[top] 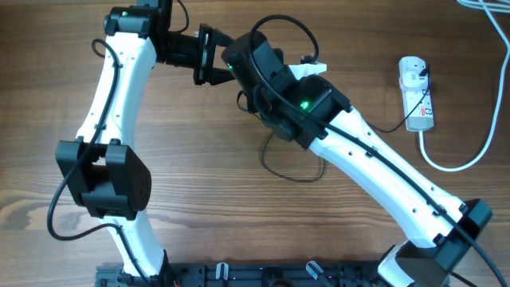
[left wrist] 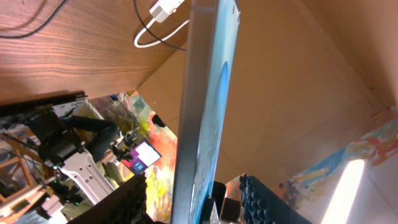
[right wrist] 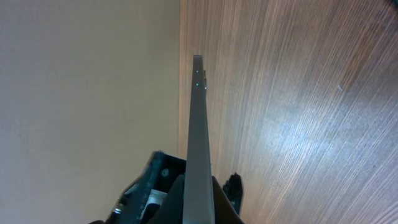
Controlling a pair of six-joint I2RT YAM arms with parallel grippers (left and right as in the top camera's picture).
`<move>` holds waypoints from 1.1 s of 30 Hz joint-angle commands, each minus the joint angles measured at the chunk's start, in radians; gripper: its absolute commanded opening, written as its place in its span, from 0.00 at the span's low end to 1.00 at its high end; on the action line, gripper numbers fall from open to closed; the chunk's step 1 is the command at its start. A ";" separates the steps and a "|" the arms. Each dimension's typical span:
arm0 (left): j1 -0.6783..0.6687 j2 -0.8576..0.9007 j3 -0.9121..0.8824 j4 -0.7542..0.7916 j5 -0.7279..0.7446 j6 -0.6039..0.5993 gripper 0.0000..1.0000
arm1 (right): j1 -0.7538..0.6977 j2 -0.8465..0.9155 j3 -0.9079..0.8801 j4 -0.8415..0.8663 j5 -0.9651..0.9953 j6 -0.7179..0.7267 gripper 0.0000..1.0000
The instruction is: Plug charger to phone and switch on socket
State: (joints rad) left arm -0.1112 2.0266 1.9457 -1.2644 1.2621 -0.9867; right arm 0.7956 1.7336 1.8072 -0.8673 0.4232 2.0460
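The phone (left wrist: 202, 106) is held upright and seen edge-on, with a cyan-blue screen and a pale edge. In the right wrist view its grey edge (right wrist: 198, 124) runs up from my right gripper (right wrist: 200, 202), which is shut on it. My left gripper (left wrist: 194, 202) is open, with the phone standing between its fingers and a gap on each side. In the overhead view the two grippers (top: 209, 56) (top: 239, 65) meet at the back middle and hide the phone. The charger's black cable (top: 275, 159) loops on the table under my right arm; its tip is hidden. The white socket (top: 416, 92) lies at the far right.
The socket's thick white cord (top: 470, 159) curves round the right edge of the table. A white plug end and cord loop (left wrist: 163, 9) show at the top of the left wrist view. Wooden table (top: 199, 199) all round; the arm bases stand along the front edge.
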 commanded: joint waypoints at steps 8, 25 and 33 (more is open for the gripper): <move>-0.003 -0.037 0.003 0.001 0.047 -0.017 0.38 | 0.000 -0.031 0.014 0.023 -0.013 0.026 0.04; -0.003 -0.037 0.003 0.001 0.062 -0.017 0.27 | 0.001 -0.069 0.014 0.026 -0.026 0.026 0.04; -0.003 -0.037 0.003 0.001 0.062 -0.017 0.12 | 0.001 -0.069 0.014 0.027 -0.042 0.026 0.04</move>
State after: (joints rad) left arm -0.1112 2.0228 1.9457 -1.2629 1.3083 -1.0031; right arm 0.7956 1.6993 1.8072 -0.8516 0.3885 2.0682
